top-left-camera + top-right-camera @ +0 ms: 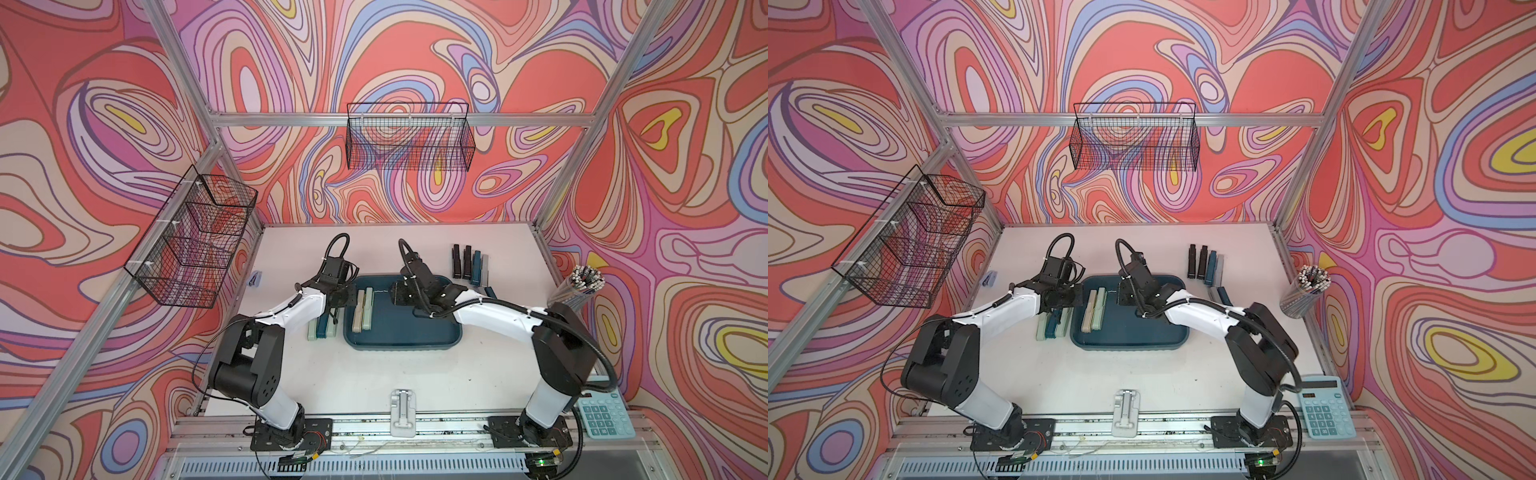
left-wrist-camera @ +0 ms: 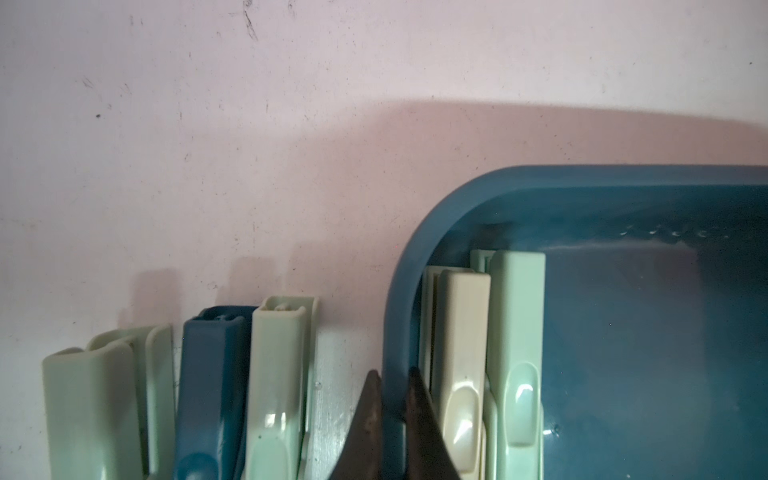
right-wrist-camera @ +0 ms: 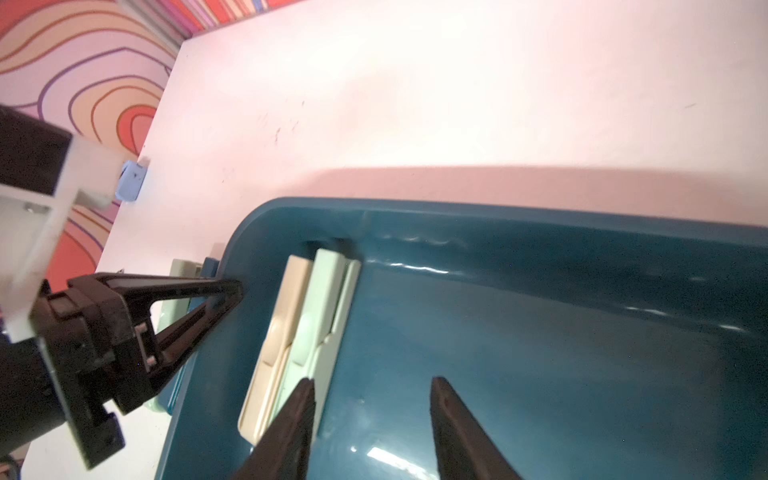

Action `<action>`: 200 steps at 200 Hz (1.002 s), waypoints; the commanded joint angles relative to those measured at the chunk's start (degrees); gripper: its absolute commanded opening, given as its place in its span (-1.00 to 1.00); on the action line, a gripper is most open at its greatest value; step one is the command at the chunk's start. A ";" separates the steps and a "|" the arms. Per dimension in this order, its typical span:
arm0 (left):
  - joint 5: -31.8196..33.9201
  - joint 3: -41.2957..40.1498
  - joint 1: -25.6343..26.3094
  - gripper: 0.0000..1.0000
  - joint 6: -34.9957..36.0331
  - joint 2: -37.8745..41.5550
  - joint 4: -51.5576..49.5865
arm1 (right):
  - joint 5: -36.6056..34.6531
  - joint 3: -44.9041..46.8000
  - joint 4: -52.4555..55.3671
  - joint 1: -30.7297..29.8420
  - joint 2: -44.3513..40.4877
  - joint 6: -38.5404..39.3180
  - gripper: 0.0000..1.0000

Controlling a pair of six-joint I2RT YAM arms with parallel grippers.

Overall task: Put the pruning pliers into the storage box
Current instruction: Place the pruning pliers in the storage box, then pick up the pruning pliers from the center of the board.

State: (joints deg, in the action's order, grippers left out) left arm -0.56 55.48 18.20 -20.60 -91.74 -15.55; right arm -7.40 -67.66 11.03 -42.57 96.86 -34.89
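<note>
L gripper (image 2: pixel 392 376) is clamped shut on the storage box (image 2: pixel 582 178) rim, w/ one finger inside the wall and one outside. R gripper (image 3: pixel 374 380) hangs open over the box floor, nothing betw. its fingers. We see a cream plier (image 3: pixel 282 324) and a pale green plier (image 3: pixel 328 299) lying flat in the box, just inside L's inner finger. The green one is below and left of R's fingertips. Three more pliers (image 2: pixel 212 374) lie on the table (image 2: pixel 208 124) just outside L's outer finger, and a further row (image 1: pixel 467 262) lies well apart from both.
</note>
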 commanded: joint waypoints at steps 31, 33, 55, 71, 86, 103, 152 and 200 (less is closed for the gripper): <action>-0.71 0.06 0.40 -0.85 0.92 -1.86 -0.01 | -3.79 9.97 10.31 11.37 -14.73 5.29 -0.05; -0.70 0.06 0.36 -0.85 0.91 -1.86 -0.01 | -3.73 10.48 10.52 11.89 -15.26 5.23 -0.05; -0.74 0.06 0.35 -0.85 1.17 -1.94 -0.01 | -2.70 15.59 12.51 17.40 -20.97 4.56 -0.05; -0.93 0.15 0.35 -0.85 1.35 -2.17 0.00 | -1.15 19.18 13.47 21.23 -23.92 4.37 -0.04; -1.11 0.32 0.32 -0.85 1.40 -2.50 0.00 | -0.30 22.18 14.09 24.01 -25.29 4.13 -0.02; -1.30 0.49 0.27 -0.85 1.41 -2.71 -0.01 | 0.27 24.83 14.44 26.63 -25.83 4.06 0.01; -1.59 1.27 0.34 -0.85 1.76 -2.95 -0.18 | 0.37 30.36 15.18 30.19 -26.33 2.64 0.10; -1.59 1.54 0.23 -0.85 1.73 -3.27 -0.26 | 1.30 31.80 14.02 33.06 -23.64 3.93 0.18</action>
State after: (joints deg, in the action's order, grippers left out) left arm -1.52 56.60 18.17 -19.46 -93.23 -14.52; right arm -6.59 -36.45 25.54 -10.81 71.88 -31.46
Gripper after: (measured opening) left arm 0.087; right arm 0.584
